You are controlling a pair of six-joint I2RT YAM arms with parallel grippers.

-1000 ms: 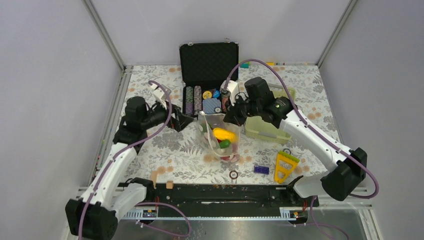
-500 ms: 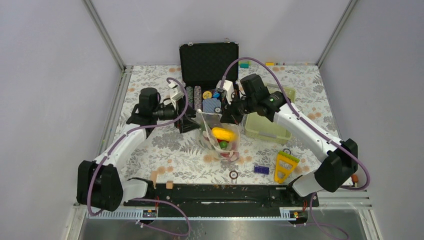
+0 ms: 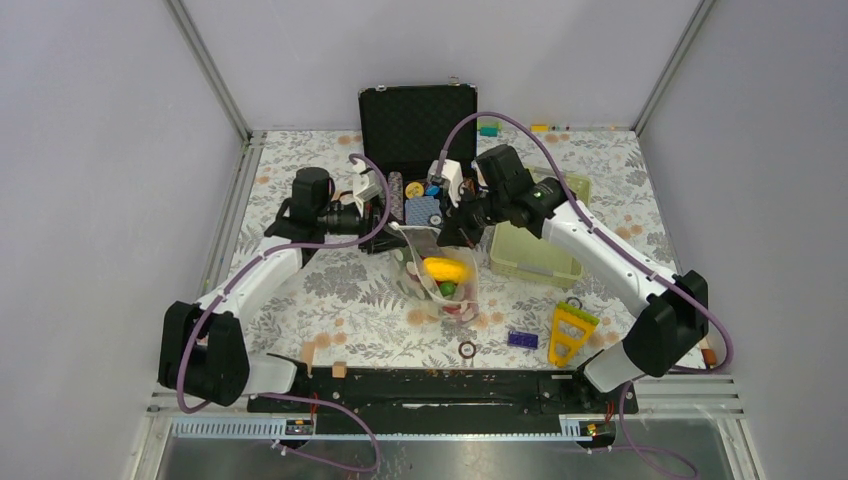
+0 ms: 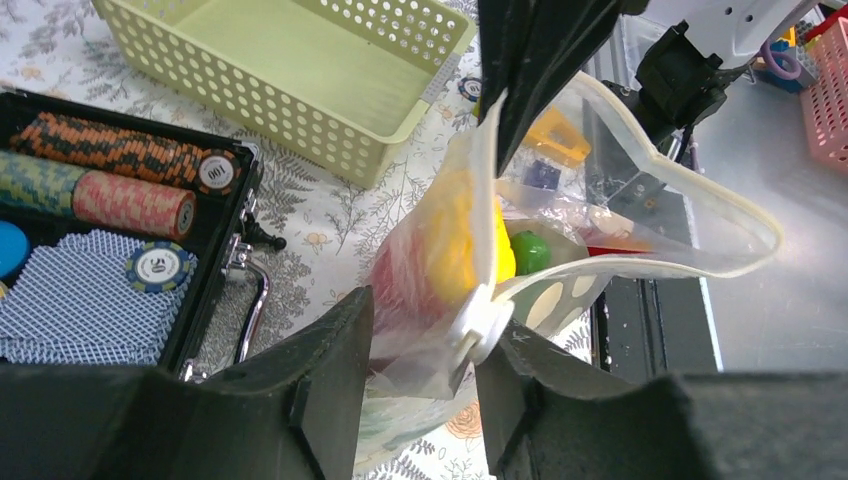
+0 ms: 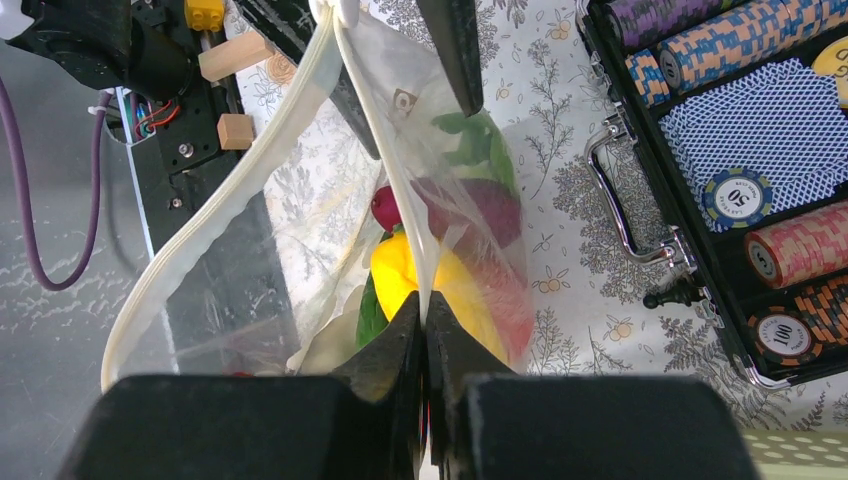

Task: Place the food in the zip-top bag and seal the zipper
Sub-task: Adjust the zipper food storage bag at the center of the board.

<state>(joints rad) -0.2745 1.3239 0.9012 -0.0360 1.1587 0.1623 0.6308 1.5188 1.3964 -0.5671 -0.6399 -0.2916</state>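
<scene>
The zip-top bag (image 3: 440, 272) stands mid-table with its mouth gaping open. Food shows through it: a yellow piece (image 3: 447, 268), a green piece (image 3: 449, 289) and a red piece (image 3: 460, 310). In the right wrist view I also see a purple piece (image 5: 480, 205) and green leafy pieces (image 5: 470, 140). My right gripper (image 5: 425, 305) is shut on the bag's mouth edge at its right end. My left gripper (image 4: 425, 320) straddles the left corner. Its jaws stand partly apart, and one finger touches the white slider (image 4: 485, 320) of the zipper (image 4: 700, 190).
An open black case (image 3: 415, 120) with poker chips (image 4: 110, 190) lies just behind the bag. A pale green basket (image 3: 530, 255) sits to the right. Near the front lie a yellow triangle toy (image 3: 570, 330), a purple brick (image 3: 522, 339), a small ring (image 3: 467, 349) and wooden blocks (image 3: 339, 369).
My left arm has swung right to the bag's left corner and its jaws have narrowed around it. My right gripper keeps its hold on the bag's edge and has shifted slightly left.
</scene>
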